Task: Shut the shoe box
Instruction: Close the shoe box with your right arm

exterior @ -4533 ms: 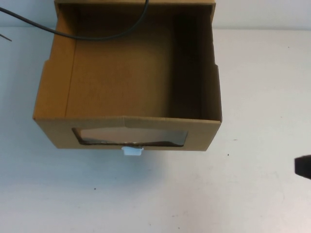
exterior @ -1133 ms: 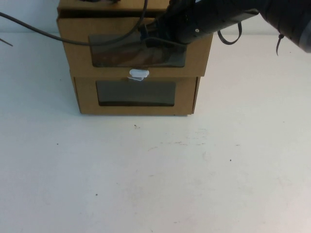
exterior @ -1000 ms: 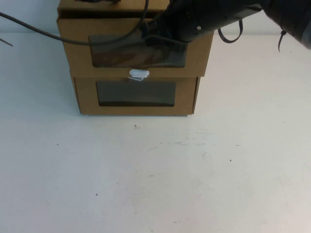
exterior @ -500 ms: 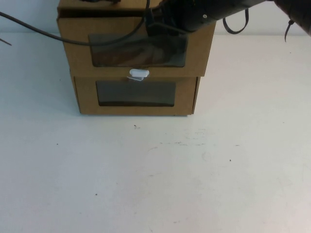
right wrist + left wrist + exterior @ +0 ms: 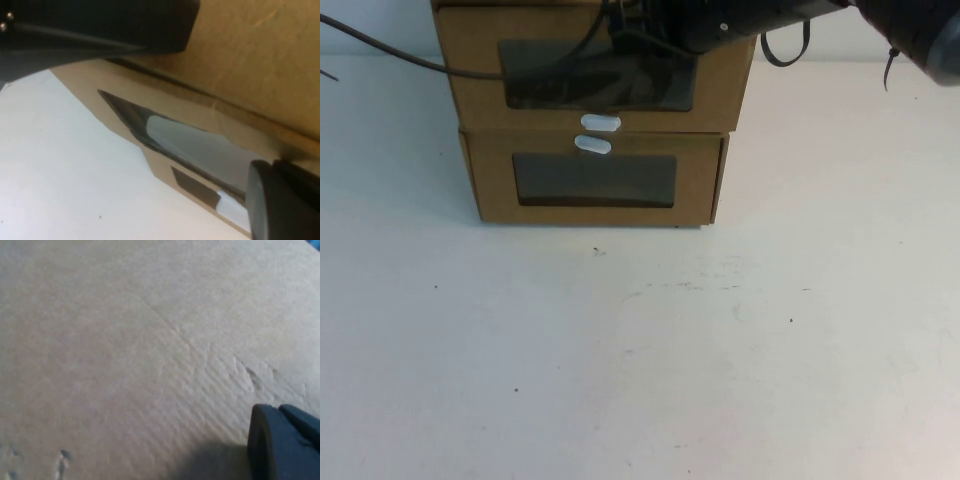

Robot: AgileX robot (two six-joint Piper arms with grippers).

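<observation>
The shoe box (image 5: 470,70) is the upper of two stacked brown cardboard boxes at the table's far side. It has a wide clear window (image 5: 570,85) and a white oval tab (image 5: 600,122) below it. Its front sits about flush with the front of the box below. My right gripper (image 5: 642,25) is at the top of the shoe box's front, over the window's right part. The right wrist view shows the window (image 5: 190,145) and the tab (image 5: 231,209) close by. My left gripper (image 5: 285,442) is out of the high view and is close over the bare tabletop (image 5: 125,340).
The lower box (image 5: 595,180) has its white tab (image 5: 592,145) above its window. A black cable (image 5: 390,55) runs in from the left over the shoe box. White tabletop (image 5: 640,350) spreads in front of the boxes.
The shoe box, pulled far out at first, has slid back; its front now lines up with the lower box. My right arm has moved away with it.
</observation>
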